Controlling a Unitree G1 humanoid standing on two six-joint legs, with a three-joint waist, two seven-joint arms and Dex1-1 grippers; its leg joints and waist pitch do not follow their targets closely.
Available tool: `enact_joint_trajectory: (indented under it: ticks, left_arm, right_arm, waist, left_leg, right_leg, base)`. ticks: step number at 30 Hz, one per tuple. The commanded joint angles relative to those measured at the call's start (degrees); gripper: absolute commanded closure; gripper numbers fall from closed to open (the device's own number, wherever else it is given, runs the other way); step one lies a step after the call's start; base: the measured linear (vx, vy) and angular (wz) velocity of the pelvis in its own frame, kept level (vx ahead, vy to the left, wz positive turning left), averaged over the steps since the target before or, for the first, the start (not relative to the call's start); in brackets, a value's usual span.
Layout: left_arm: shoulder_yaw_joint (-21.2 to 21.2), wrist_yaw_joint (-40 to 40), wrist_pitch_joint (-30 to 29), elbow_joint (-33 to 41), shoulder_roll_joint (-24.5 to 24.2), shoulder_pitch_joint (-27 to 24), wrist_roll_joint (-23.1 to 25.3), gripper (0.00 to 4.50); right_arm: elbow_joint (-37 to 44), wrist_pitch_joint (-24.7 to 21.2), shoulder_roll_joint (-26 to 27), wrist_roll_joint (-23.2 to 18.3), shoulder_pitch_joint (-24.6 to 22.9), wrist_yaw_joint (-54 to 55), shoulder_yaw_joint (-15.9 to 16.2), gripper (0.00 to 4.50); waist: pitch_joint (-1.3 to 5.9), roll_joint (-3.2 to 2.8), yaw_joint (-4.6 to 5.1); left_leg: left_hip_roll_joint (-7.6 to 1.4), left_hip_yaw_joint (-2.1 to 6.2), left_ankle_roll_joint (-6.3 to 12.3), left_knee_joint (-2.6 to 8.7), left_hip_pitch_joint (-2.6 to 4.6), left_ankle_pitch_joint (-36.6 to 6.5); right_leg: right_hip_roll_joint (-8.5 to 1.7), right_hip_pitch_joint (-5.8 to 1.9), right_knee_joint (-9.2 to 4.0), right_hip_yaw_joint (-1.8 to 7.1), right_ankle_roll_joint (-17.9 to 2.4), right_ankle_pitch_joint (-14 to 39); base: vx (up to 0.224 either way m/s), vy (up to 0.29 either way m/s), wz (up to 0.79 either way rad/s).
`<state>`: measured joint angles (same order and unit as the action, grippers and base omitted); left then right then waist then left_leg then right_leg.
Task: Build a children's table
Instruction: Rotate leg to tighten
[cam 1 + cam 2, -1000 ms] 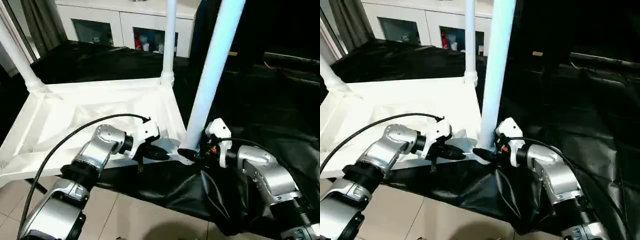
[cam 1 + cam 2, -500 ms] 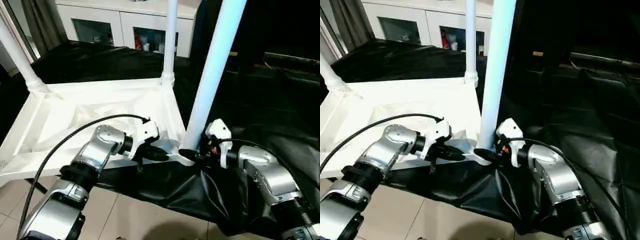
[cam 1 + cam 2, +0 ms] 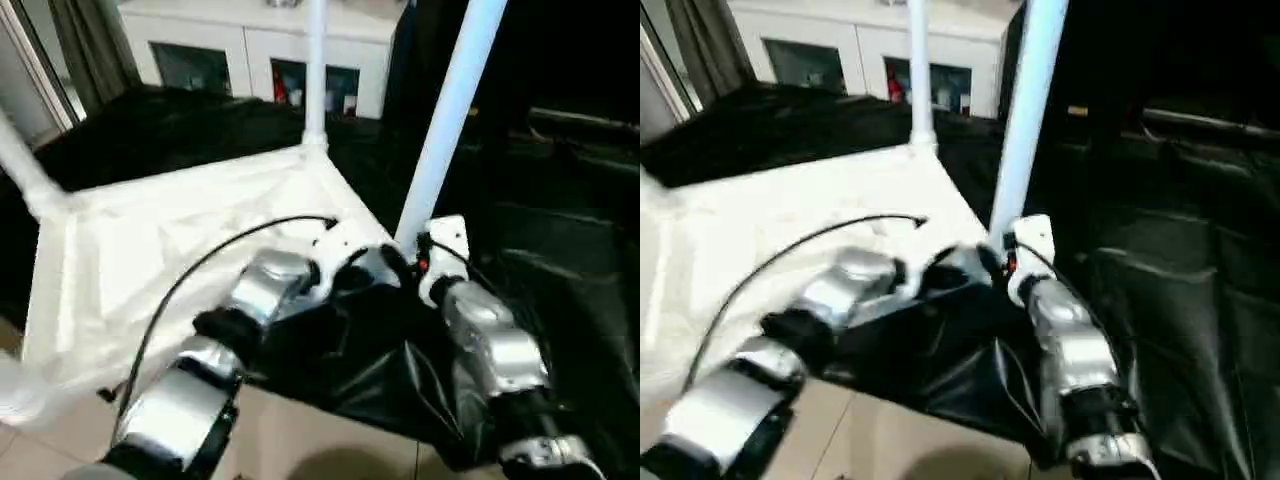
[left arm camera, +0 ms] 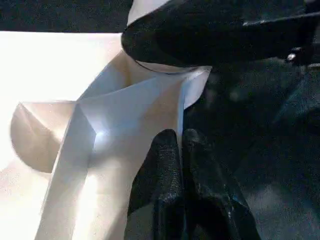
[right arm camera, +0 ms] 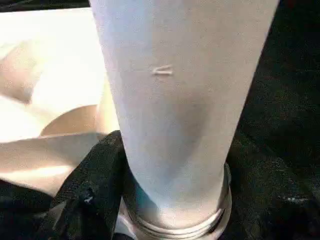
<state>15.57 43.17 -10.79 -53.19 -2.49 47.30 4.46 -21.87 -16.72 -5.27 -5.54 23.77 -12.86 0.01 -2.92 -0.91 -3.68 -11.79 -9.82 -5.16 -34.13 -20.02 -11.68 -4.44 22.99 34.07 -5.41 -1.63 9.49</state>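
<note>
Nearest the camera, the two silver forearms reach forward over the edge of the black-draped table [image 3: 560, 330], and they meet at the near right corner of the upturned tabletop [image 3: 150, 250] of the children's table. The left gripper [image 4: 181, 150] has its two black fingers pressed together with the thin rim of the tabletop between them; in the left wrist view their tips lie against the white ribbed underside, just beside the corner. The right gripper [image 5: 172, 200] sits around the foot of the near right leg [image 3: 450, 110]: in the right wrist view a black finger [image 5: 85, 195] lies against one side of the tube and dark padding shows on the other side, so the jaws are closed on the leg just above the ringed collar where it enters its round corner socket. That leg rises out of the picture's top, leaning a little to the right. The tabletop lies underside up on the black cloth, its near edge overhanging the table's edge above the tiled floor [image 3: 300, 440]. A black cable [image 3: 200, 270] arcs from the left wrist back along the left arm. Farther off, a second leg [image 3: 315, 70] stands upright in the far right corner socket, and a third leg [image 3: 25, 170] slants up from the far left corner. Behind everything stands a white cabinet with glass doors [image 3: 250, 50].
</note>
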Motion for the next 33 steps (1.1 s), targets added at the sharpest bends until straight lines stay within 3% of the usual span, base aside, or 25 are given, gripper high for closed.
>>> enact_joint_trajectory:
  ticks: [1,5,6,7,9,11,14,17,20,26,33]
  left_arm:
    - [-1.99,-6.40,0.13,-1.85,0.66,2.14,0.55,4.50]
    - [-2.01,-5.89,1.57,-3.23,1.00,2.89,0.67,4.50]
    - [-1.99,-5.13,1.96,-3.21,0.74,2.89,0.53,4.50]
    - [-1.89,-4.23,2.35,-3.10,0.41,2.81,0.35,4.50]
    - [-1.69,-1.85,3.60,-2.48,-0.45,2.41,0.03,4.50]
    - [-1.73,-0.80,3.38,-2.14,-0.88,2.23,-0.16,4.50]
    - [-0.44,7.83,4.77,1.45,-4.27,0.09,-0.73,4.50]
    - [0.49,13.76,4.50,4.62,-6.58,-1.76,-1.53,4.50]
    - [1.48,19.03,4.39,7.33,-8.38,-3.66,-2.59,4.50]
    - [2.37,26.76,2.99,12.81,-11.30,-6.61,-4.40,4.50]
    - [2.37,28.83,1.87,15.59,-13.00,-7.94,-4.78,4.50]
  right_arm:
    - [-2.67,-0.75,2.86,1.41,-0.92,-0.26,3.77,1.87]
    - [-3.20,1.88,3.84,2.48,0.06,-0.48,4.75,1.87]
    - [-3.01,2.60,3.51,2.37,0.08,-1.36,4.77,1.31]
    - [-2.63,3.45,3.13,1.83,-0.04,-2.28,4.57,1.17]
    - [-1.79,3.76,2.46,0.20,-0.17,-3.94,3.53,1.17]
    - [-1.56,4.08,1.94,-0.26,-0.12,-5.04,3.25,0.85]
    - [1.76,1.78,-3.25,-3.34,-0.90,-15.61,3.45,0.70]
    - [3.96,0.93,-8.27,-3.44,-2.47,-23.96,6.22,0.70]
    - [4.18,2.32,-11.36,-3.04,-3.70,-29.23,7.65,0.70]
    - [5.66,2.59,-14.37,-3.83,-5.01,-35.27,9.07,0.70]
    - [5.89,3.62,-15.40,-4.34,-5.12,-38.07,9.31,0.70]
  waist:
    - [4.00,0.35,-0.02]
    - [3.80,0.23,0.07]
    - [3.83,0.24,0.07]
    - [3.85,0.46,0.07]
    - [3.88,0.29,0.02]
    - [3.89,0.30,0.15]
    - [3.96,0.52,0.34]
    - [4.07,0.42,0.40]
    - [3.99,0.32,0.13]
    - [3.73,0.25,-0.06]
    - [3.80,0.24,-0.31]
  left_leg:
    - [-0.59,0.08,3.24,3.69,-0.29,-6.06]
    - [-0.59,0.09,3.58,3.84,-0.22,-7.66]
    - [-0.61,0.10,3.60,3.85,-0.18,-7.93]
    - [-0.65,0.11,3.67,3.86,-0.25,-7.90]
    - [-0.68,0.15,4.11,3.86,-0.28,-7.68]
    - [-0.74,0.19,4.21,3.89,-0.42,-7.32]
    - [-0.72,0.22,5.45,3.75,-0.75,-6.54]
    - [-1.06,0.21,6.73,3.64,-0.65,-5.41]
    - [-1.16,0.08,6.31,3.64,-0.41,-6.09]
    - [-1.45,0.03,5.12,3.94,-0.20,-8.19]
    - [-1.43,0.00,4.60,3.89,-0.13,-7.63]
  right_leg:
    - [-3.64,-3.51,-4.39,2.82,-9.29,13.66]
    - [-3.75,-3.50,-4.84,2.74,-8.82,16.46]
    - [-3.76,-3.52,-4.87,2.73,-8.61,16.99]
    - [-3.79,-3.54,-4.84,2.74,-8.52,17.01]
    - [-3.77,-3.53,-4.73,2.75,-8.69,16.20]
    - [-3.76,-3.64,-4.55,2.71,-9.05,15.18]
    - [-3.80,-4.04,-4.25,2.77,-9.57,13.47]
    - [-3.77,-3.96,-3.74,2.87,-11.59,9.20]
    - [-3.89,-3.73,-3.75,2.91,-12.59,9.52]
    - [-3.88,-3.51,-3.96,3.01,-12.63,11.76]
    - [-3.91,-3.44,-3.94,3.04,-12.02,12.44]
  base:
    - [0.000,0.000,0.00]
    - [0.000,0.000,0.00]
    - [0.000,0.000,0.00]
    - [0.000,0.000,0.00]
    - [0.000,0.000,0.00]
    - [0.000,0.000,0.00]
    - [0.000,0.000,0.00]
    - [0.000,0.000,0.00]
    - [0.000,0.000,0.00]
    - [0.000,0.000,0.00]
    - [0.000,0.000,0.00]
